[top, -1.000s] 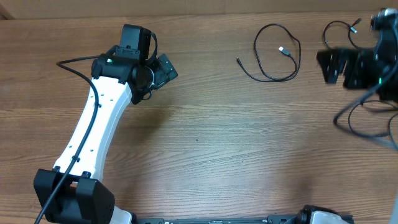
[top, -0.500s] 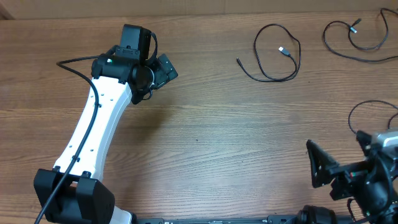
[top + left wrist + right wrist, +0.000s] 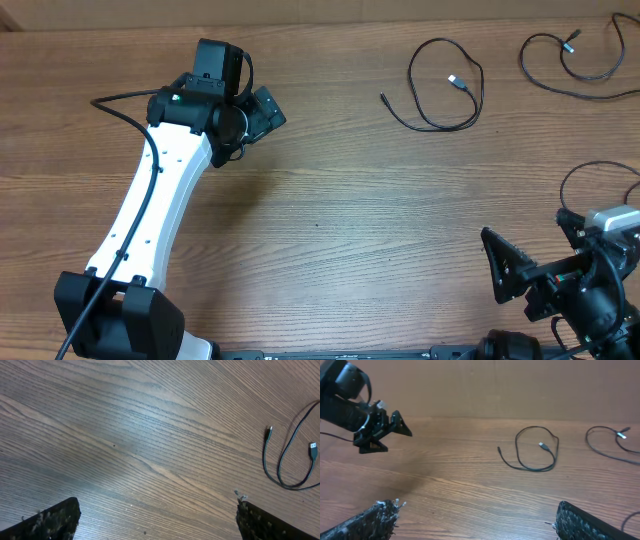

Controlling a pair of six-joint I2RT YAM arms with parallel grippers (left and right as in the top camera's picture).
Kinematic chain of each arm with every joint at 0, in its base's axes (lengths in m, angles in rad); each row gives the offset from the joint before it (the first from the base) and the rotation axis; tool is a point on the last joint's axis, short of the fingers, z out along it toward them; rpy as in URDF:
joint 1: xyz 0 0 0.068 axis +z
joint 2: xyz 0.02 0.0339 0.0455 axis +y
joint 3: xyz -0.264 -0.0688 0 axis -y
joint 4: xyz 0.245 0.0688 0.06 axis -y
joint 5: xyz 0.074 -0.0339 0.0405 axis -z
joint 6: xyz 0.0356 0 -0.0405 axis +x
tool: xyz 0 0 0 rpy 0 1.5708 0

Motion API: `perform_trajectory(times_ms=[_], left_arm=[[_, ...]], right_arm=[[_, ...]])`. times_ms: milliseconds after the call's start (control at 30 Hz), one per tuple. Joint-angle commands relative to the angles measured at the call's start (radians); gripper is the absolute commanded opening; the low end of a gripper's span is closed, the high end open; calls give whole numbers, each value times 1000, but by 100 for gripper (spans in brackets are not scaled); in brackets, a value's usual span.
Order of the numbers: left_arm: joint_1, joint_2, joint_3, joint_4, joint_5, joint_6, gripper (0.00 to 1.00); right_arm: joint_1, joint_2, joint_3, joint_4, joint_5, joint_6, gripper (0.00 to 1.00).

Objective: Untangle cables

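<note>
Three overhead, looped cable (image 3: 445,128), corner cable (image 3: 571,42), another at the right edge; left wrist shows only the first; left pincer (image 3: 157,505), right pincer (image 3: 477,506) released

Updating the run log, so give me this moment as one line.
left hand: open, empty | right hand: open, empty | looped cable: alone on table | second cable: far right corner, apart from it

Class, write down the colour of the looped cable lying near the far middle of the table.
Black cable, silver-tipped plug; the right wrist view shows it best.
</note>
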Motion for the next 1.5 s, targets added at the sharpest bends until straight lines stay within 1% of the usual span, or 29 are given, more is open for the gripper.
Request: perform_trajectory(times_ms=[0, 267, 400, 533, 700, 833, 1000, 1167, 1333, 1467], left_arm=[[3, 9, -10, 2, -4, 16, 99], [3, 9, -10, 2, -4, 16, 99], [3, 9, -10, 2, -4, 16, 99], [3, 9, -10, 2, -4, 16, 100], [3, 9, -10, 2, -4, 16, 100], [3, 9, -10, 2, -4, 16, 100], [3, 9, -10, 2, -4, 16, 100], [3, 9, -10, 2, -4, 16, 100], [3, 9, -10, 2, -4, 16, 100], [3, 9, -10, 2, -4, 16, 100]], right_arm=[[2, -1, -3, 10, -27, 6, 100], [2, -1, -6, 32, -1, 10, 100], [2, -1, -46, 90, -3, 83, 100], [2, -5, -179, 269, -7, 109, 100], [3, -48, -359, 555, -12, 134, 100], [3, -123, -512, 724, 6, 166, 100], [3, -251, -723, 906, 60, 244, 100], [3, -400, -903, 1002, 129, 339, 100], [8, -523, -1023, 1028, 169, 344, 100], [36, -572, -1087, 1039, 250, 363, 100]])
